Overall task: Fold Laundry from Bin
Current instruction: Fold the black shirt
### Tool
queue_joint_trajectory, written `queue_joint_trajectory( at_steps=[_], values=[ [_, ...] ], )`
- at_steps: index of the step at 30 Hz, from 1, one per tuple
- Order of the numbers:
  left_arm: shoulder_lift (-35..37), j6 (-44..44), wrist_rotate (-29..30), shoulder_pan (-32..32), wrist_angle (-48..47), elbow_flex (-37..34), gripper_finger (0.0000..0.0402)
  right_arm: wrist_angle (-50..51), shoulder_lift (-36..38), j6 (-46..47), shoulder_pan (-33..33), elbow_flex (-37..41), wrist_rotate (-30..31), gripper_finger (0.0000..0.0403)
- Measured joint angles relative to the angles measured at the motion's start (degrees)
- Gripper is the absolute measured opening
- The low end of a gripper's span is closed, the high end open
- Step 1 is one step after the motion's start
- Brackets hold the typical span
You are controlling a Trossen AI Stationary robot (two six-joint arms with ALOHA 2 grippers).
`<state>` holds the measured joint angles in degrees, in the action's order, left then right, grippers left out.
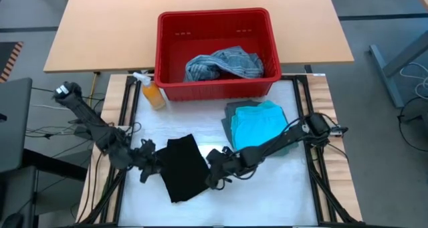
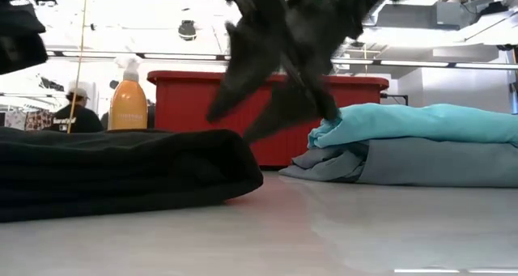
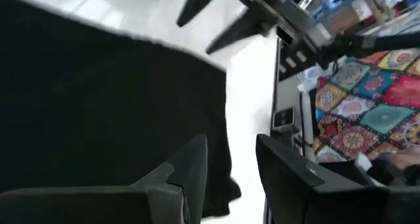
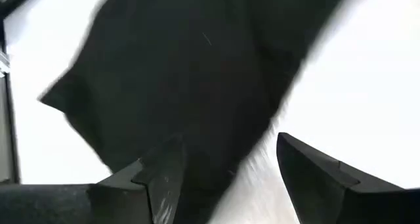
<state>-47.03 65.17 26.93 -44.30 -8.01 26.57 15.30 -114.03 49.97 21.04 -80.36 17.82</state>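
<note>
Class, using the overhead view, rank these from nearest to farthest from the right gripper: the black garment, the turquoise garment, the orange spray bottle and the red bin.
From the right gripper, near the table's front:
1. Black garment, right beside it toward the left arm.
2. Turquoise garment, folded on the right side.
3. Orange spray bottle and red bin, both at the back: too close to call.

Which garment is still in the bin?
The mottled blue-grey garment, crumpled inside the red bin. The black garment lies on the table between both grippers; the turquoise garment sits stacked on the grey-green garment.
</note>
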Motion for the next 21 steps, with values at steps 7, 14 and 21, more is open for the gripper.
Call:
queue_joint_trajectory(
  at_steps=[7,14,21],
  values=[
    [-8.52,1.61,11.84,-6.88,6.85,-0.02,0.0128,-21.01,3.66,2.62,-0.19,12.32,-2.99,0.0260],
    [-14.40,6.77,13.14,-3.55,7.42,-0.02,0.0193,-20.47,3.33,2.29,-0.61,12.85,-4.56,0.0261],
    [-13.87,4.14,2.85,3.54,7.00,0.58,0.0285,-19.81,3.21,1.19,-1.84,12.94,-6.03,0.0261]
  ],
)
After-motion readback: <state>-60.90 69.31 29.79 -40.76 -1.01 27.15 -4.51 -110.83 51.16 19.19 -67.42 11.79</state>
